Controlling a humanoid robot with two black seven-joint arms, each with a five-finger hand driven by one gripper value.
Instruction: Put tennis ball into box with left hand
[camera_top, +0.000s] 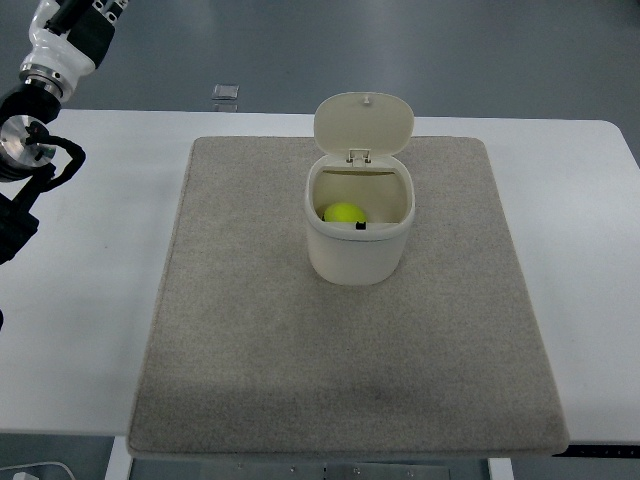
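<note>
A yellow-green tennis ball (345, 212) lies inside the cream box (356, 252), low against its back left wall. The box stands upright near the middle of the grey mat (300, 340), with its hinged lid (363, 124) flipped up and back. My left arm rises along the left edge, and the left hand (85, 22) sits at the top left corner, far from the box and cut off by the frame. Nothing shows in that hand. The right arm is out of sight.
The mat lies on a white table (90, 300), whose bare margins show left and right of it. A small clear square object (226, 92) lies on the grey floor beyond the table's far edge.
</note>
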